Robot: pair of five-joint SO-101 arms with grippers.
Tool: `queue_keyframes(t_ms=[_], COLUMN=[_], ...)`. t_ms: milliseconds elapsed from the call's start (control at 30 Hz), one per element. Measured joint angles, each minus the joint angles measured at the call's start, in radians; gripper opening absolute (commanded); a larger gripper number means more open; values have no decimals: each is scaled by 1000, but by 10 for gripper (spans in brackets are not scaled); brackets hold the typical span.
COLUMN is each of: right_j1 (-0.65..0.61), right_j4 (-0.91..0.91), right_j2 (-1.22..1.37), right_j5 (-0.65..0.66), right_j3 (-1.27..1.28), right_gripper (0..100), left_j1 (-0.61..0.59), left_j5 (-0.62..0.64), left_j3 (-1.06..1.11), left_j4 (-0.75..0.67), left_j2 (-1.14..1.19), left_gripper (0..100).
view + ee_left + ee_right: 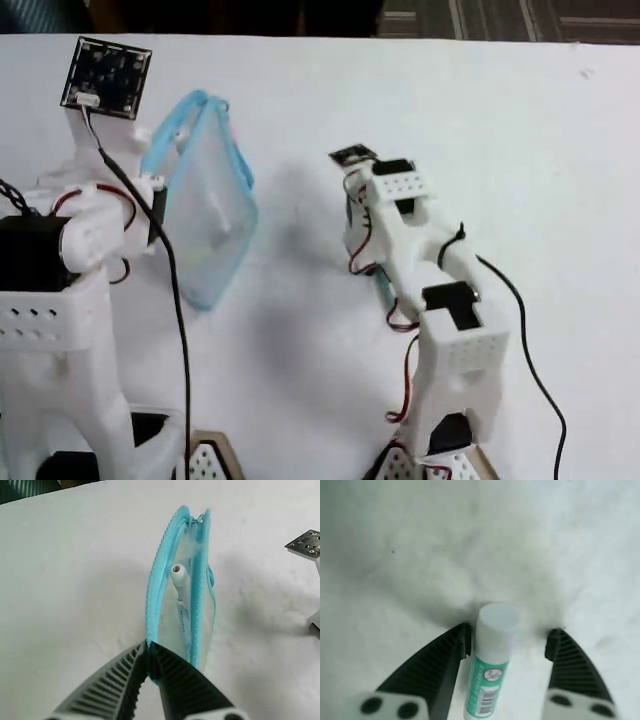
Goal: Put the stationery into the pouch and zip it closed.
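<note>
A clear pouch with a light-blue zipper stands on edge on the white table, mouth open. My left gripper is shut on the near end of the pouch's rim. Inside the pouch lies a white pen or marker. My right gripper is open, low over the table to the right of the pouch. A glue stick with a white cap and green label lies between its fingers, close to one finger and apart from the other.
The right arm's body stands in the middle of the table, the left arm at the left edge. A small dark circuit board shows to the pouch's right. White table stretches far right and at the back.
</note>
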Motion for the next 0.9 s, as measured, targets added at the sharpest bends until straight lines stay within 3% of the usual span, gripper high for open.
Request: queue_keyframes(t_ms=[67, 300, 467, 667, 800, 900], right_j1=[5, 5, -14, -81, -184, -267], right_j4=[-20, -32, -35, -170, -348, -509], right_j2=[-11, -54, -244, -578, -733, -775], right_j5=[0, -2, -5, -252, -477, -577], right_j3=[6, 12, 15, -66, -137, -169], right_gripper=[8, 19, 17, 17, 17, 17], left_j1=[0, 0, 0, 0, 0, 0], left_j5=[0, 0, 0, 0, 0, 0], left_j3=[0, 0, 0, 0, 0, 0], left_j4=[0, 0, 0, 0, 0, 0], left_j2=[0, 0, 0, 0, 0, 0], left_gripper=[24, 24, 24, 24, 24, 24])
